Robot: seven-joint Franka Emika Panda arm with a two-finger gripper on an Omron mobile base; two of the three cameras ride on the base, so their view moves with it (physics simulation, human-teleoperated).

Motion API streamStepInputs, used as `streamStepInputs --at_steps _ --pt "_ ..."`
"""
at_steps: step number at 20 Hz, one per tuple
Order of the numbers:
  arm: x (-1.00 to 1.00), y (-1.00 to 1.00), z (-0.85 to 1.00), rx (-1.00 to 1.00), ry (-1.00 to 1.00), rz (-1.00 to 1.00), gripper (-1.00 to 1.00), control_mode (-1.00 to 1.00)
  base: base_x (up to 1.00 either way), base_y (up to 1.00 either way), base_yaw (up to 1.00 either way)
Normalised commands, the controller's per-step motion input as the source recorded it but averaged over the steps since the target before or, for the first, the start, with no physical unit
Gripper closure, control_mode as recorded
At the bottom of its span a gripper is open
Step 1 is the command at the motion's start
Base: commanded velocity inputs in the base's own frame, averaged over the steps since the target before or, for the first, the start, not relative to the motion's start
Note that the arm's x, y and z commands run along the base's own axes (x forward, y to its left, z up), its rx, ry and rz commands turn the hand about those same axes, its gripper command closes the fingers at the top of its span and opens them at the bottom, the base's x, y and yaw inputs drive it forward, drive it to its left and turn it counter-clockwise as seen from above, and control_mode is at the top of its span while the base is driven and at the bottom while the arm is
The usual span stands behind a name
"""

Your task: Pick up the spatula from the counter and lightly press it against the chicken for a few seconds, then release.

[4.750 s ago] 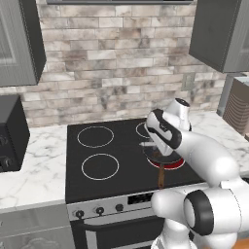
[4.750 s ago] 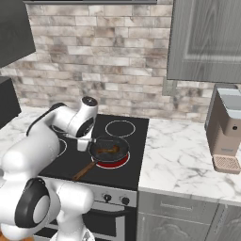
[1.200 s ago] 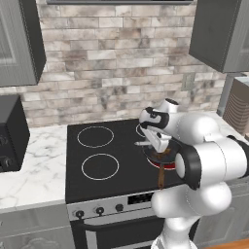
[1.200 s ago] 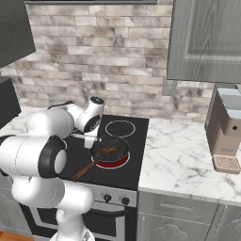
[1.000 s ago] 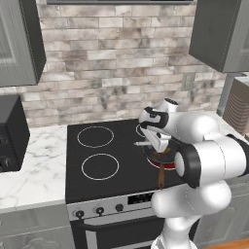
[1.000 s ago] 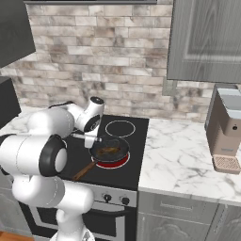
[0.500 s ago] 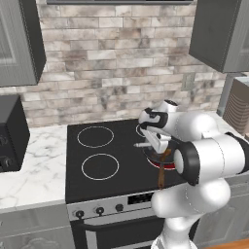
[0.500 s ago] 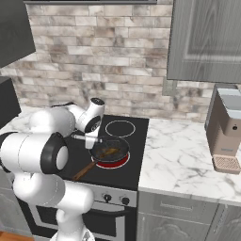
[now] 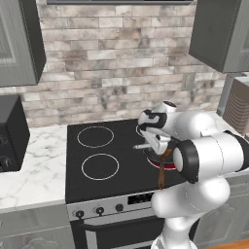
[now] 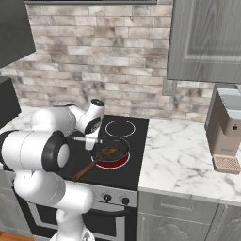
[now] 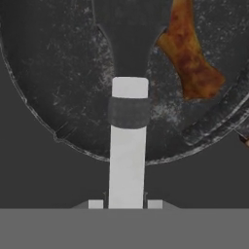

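Spatula (image 11: 127, 146) gripped in pincer (image 11: 125, 204), over pan (image 11: 53, 97).

This is a home kitchen (a rendered one). A black cooktop (image 9: 97, 160) with ring burners sits over an oven front with knobs (image 9: 99, 210), set into a white marble table (image 10: 188, 164). Grey cabinets (image 9: 219, 34) hang above a stone-brick backsplash (image 9: 116, 58). A coffee machine (image 10: 228, 132) stands at one end of the table and a dark microwave (image 9: 9, 133) at the other. A frying pan (image 10: 121, 147) holding browned chicken (image 11: 189, 58) rests on a glowing red burner (image 10: 117, 163).
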Motion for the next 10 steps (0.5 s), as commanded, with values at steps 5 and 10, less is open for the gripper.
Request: streamStepInputs --at_steps 5,10 --pt "-0.03 0.00 -0.12 0.00 0.00 0.00 1.00 -1.00 0.00 0.00 0.00" --pt "-0.02 0.00 -0.11 0.00 0.00 0.00 1.00 -1.00 0.00 0.00 0.00"
